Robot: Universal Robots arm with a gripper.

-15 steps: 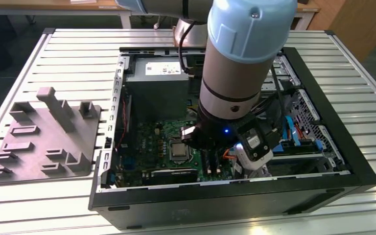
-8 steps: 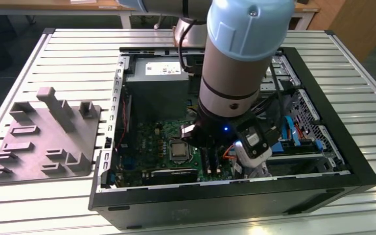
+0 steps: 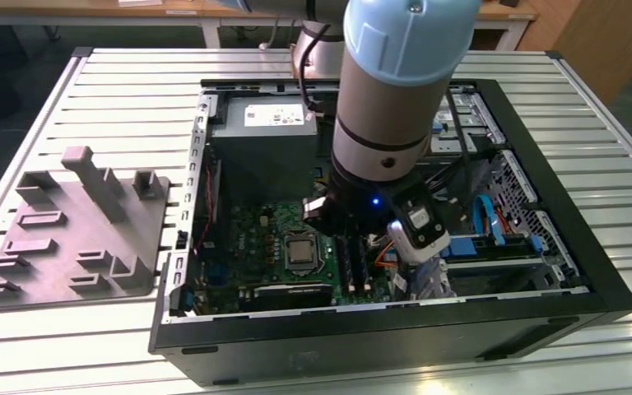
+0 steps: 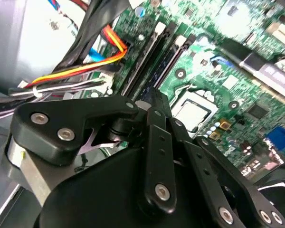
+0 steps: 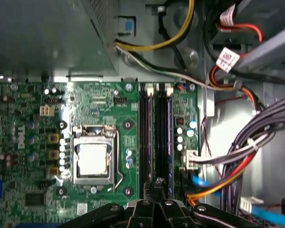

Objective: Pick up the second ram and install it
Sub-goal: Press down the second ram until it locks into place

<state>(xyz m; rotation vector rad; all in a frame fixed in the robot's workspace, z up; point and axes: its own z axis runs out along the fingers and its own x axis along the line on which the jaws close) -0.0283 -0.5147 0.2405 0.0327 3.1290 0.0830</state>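
Note:
My gripper [image 3: 332, 218] reaches down into the open computer case [image 3: 382, 333], low over the long black memory slots [image 3: 351, 263] of the green motherboard [image 3: 256, 239]. In both wrist views its black fingers [image 5: 157, 184] [image 4: 156, 102] are drawn together into one narrow tip, and I see nothing between them. That tip hangs above the middle of the two slots [image 5: 145, 137]. A slim blue-edged board [image 5: 167, 137] stands on edge in the slot farther from the processor socket [image 5: 92, 159]. I cannot tell whether it is the second ram.
A grey power supply box [image 3: 261, 123] fills the far end of the case. Bundles of grey, orange and blue cables [image 5: 237, 156] run close beside the slots. Outside the case, on the exterior view's left, a grey fixture plate [image 3: 75, 230] lies on the slatted table.

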